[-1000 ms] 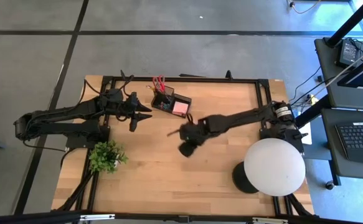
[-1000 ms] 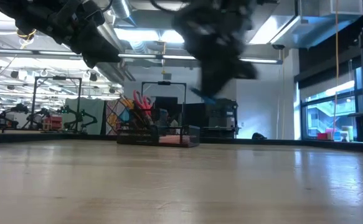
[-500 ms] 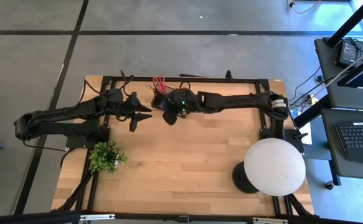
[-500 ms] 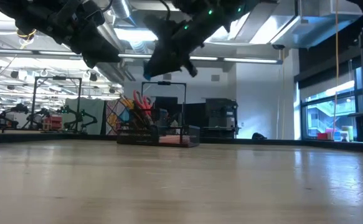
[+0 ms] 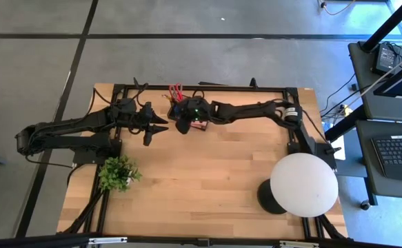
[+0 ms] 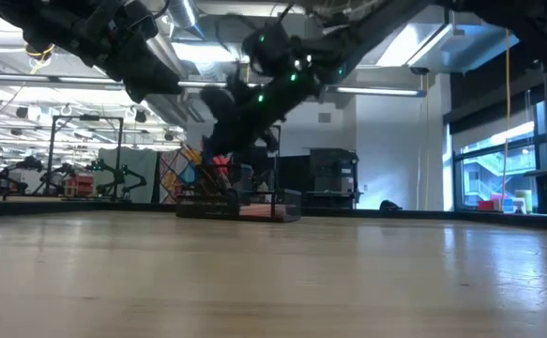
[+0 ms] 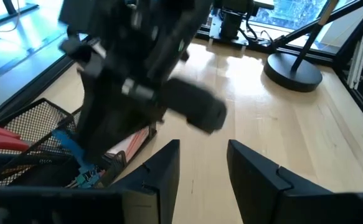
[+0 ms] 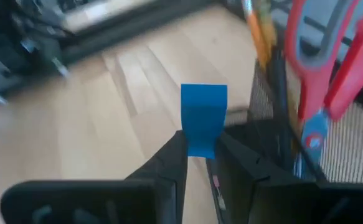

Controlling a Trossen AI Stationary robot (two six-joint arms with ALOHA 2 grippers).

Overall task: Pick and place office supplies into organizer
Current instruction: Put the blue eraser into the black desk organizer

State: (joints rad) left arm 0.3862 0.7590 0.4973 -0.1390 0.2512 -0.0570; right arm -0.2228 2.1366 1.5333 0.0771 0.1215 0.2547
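The black mesh organizer (image 5: 199, 116) stands near the table's far edge, holding red-handled scissors (image 8: 321, 56) and an orange pencil (image 8: 258, 28) in its cup and a pink pad (image 7: 130, 144) in its tray. My right gripper (image 5: 181, 126) hangs over the organizer's left part, shut on a small blue block (image 8: 203, 112). My left gripper (image 5: 161, 129) waits just left of the organizer, open and holding nothing; its fingers (image 7: 162, 174) point at the right arm. My right gripper pinches the blue block's lower end (image 8: 200, 143) between its two fingertips, and the rest of the block sticks out beyond them. The fingers reach in from the table's right, slanting downward. The block is lifted clear, beside the organizer's mesh wall (image 8: 349, 137).
A white globe lamp (image 5: 304, 184) on a round black base (image 5: 265, 196) stands at the near right. A green potted plant (image 5: 118, 172) sits at the near left. Bare wood lies between them.
My right gripper has swung from the table's middle toward the far edge and the left, rising a little, until it is over the organizer. Its wrist has turned on the way, and the blue block has stayed in its fingers.
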